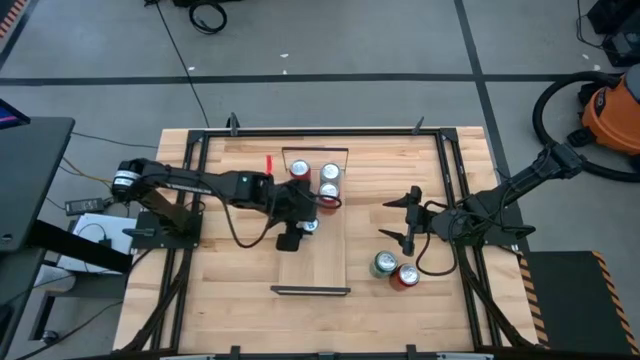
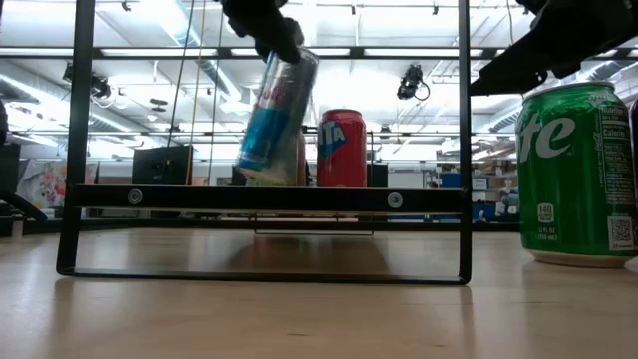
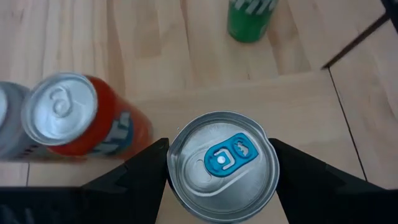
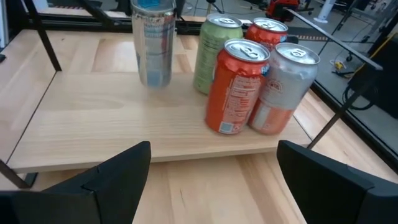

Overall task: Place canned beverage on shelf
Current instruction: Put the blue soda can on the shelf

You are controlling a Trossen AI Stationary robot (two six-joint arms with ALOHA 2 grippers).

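High view: the left gripper (image 1: 312, 214) hangs over the shelf (image 1: 312, 270), beside two cans.

Low view: the slim blue can (image 2: 274, 120) tilts (base near the plank).

Left wrist view: fingers (image 3: 140, 167) pinch its rim.

Right wrist view: right gripper (image 4: 211, 168) fingers spread, facing the shelf.

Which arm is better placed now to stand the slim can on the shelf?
Left. The left tool is shut on the slim can, which is tilted over the shelf. The right tool is open and empty, beside the shelf, near the green can.
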